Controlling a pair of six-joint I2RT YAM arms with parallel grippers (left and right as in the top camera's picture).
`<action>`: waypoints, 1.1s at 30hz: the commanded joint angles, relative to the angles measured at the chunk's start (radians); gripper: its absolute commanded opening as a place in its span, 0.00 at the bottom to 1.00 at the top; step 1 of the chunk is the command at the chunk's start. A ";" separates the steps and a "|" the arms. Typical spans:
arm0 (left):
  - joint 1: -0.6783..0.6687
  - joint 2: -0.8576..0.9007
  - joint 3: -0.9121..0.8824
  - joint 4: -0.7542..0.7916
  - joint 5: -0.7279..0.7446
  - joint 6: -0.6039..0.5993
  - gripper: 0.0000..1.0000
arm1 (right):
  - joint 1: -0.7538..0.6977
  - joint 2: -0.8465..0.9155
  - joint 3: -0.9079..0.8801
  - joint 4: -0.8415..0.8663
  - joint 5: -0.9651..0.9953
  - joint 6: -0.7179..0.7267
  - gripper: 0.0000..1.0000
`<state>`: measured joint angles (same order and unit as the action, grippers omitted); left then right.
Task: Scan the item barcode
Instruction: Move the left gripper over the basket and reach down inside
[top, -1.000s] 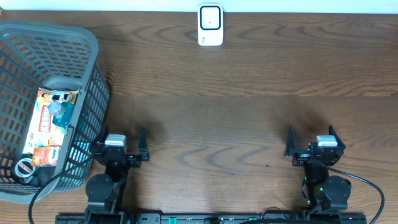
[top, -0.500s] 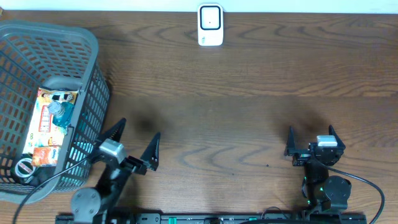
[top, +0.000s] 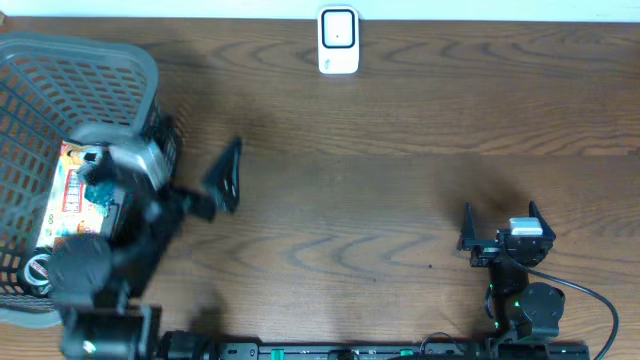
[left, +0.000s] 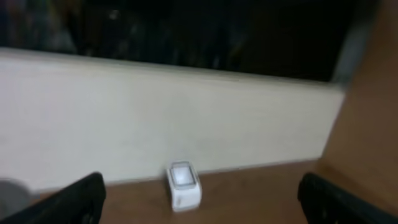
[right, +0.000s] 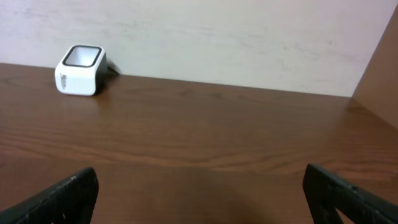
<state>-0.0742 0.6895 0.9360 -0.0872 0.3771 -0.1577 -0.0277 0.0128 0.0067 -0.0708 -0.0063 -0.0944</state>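
Left gripper (top: 195, 157) has lifted off its spot at the near edge and swung up and left; its arm now crosses the right rim of the basket (top: 70, 85). Right gripper (top: 500, 228) is where it was a second ago. Scanner and basket unchanged.

Goods for scanning all lie in the basket, far left of the table (top: 380, 200), none held:
- large printed packet (top: 72, 188), flat on the basket floor
- teal bottle (top: 101, 190) lying on it
- small orange pack (top: 62, 243) nearer the front, partly under the arm
- round tin (top: 37, 268) in the front corner

That makes four things counted; the arm hides part of the floor.

Left gripper: fingers spread wide, nothing between them. Its own camera is blurred and shows both dark fingertips at the bottom corners, with the scanner (left: 183, 185) small between them, against the pale wall (left: 186, 112).

Right gripper (right: 205, 200): spread wide too, empty, low at the near right edge.

One scanner (top: 338, 40), white, upright at the far edge, centre, against the wall (right: 217, 37). In the right wrist view it sits far left (right: 79, 70).

Open room: bare wood across the whole middle, from the basket's right side to the right edge, and from the scanner down to the arm bases. Two arms, one basket.
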 joint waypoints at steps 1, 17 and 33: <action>0.004 0.168 0.245 -0.123 -0.085 0.097 0.98 | 0.002 -0.006 -0.001 -0.004 0.007 0.011 0.99; 0.071 0.446 0.499 -0.312 -0.352 -0.105 0.98 | 0.002 -0.006 -0.001 -0.004 0.007 0.011 0.99; 0.563 0.686 0.666 -0.806 -0.415 -1.209 0.98 | 0.002 -0.006 -0.001 -0.004 0.007 0.011 0.99</action>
<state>0.4713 1.3373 1.6005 -0.8551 -0.0273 -1.0966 -0.0277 0.0124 0.0067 -0.0704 -0.0044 -0.0944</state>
